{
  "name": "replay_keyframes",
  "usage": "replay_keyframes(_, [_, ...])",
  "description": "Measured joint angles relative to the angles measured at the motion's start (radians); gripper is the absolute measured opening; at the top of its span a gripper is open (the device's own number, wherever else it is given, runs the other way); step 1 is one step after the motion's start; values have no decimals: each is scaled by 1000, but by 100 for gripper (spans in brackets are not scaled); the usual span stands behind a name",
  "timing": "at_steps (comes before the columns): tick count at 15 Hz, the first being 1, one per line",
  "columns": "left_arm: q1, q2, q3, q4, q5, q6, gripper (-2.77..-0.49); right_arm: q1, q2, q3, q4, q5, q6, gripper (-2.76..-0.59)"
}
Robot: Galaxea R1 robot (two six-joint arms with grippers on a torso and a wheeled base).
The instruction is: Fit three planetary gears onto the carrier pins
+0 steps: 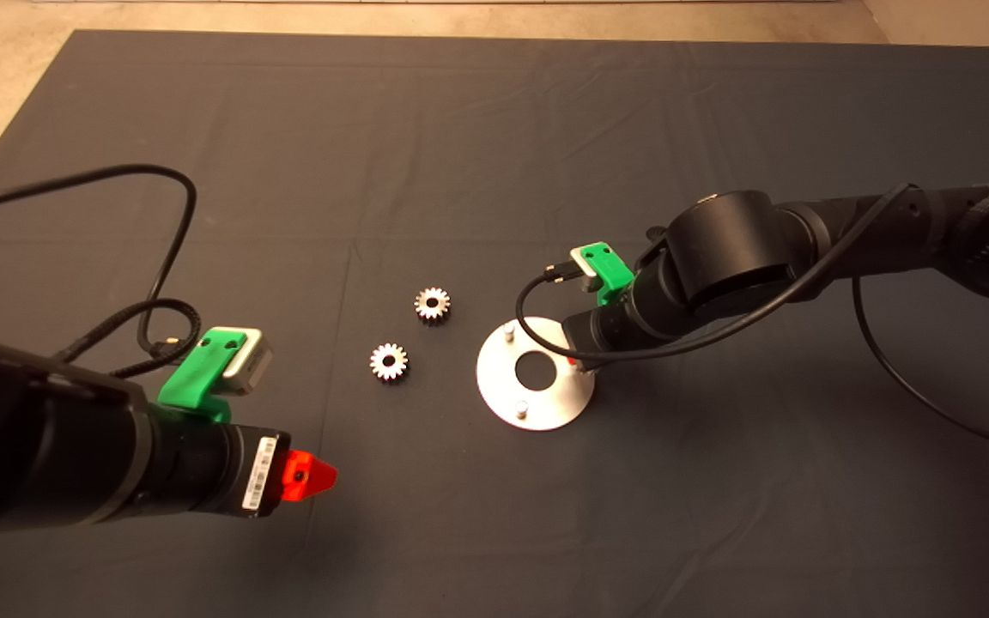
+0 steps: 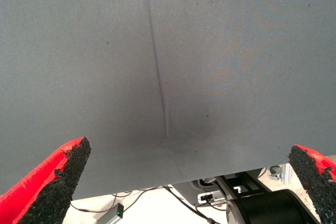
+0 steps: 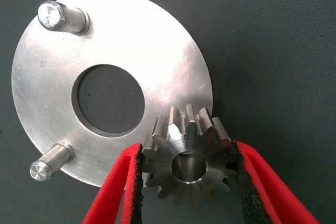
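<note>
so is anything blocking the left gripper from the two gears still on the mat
Nothing visible. The left gripper hovers open over bare mat, and only empty cloth lies between it and the nearer gear, with the farther gear beyond that one. The right gripper is busy at the disc, off to the side.

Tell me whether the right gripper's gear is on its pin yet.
Not yet: the right gripper holds the gear flat over the disc's edge.
</note>
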Motion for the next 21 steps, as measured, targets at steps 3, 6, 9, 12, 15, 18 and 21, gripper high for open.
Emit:
replay_keyframes(3, [0,0,0,0,0,0,-51,0,0,0,0,0,0,-231])
replay_keyframes(6, [0,0,0,0,0,0,-51,0,0,0,0,0,0,-227])
replay_keyframes(9, [0,0,0,0,0,0,-51,0,0,0,0,-1,0,-219])
replay_keyframes(12, [0,0,0,0,-1,0,-51,0,0,-2,0,-2,0,-219])
replay_keyframes(15, [0,0,0,0,-13,0,-51,0,0,-2,0,-1,0,-219])
replay_keyframes(18, [0,0,0,0,-13,0,-51,0,0,-2,0,-2,0,-219])
replay_keyframes(21, [0,0,0,0,-13,0,-51,0,0,-2,0,-1,0,-219])
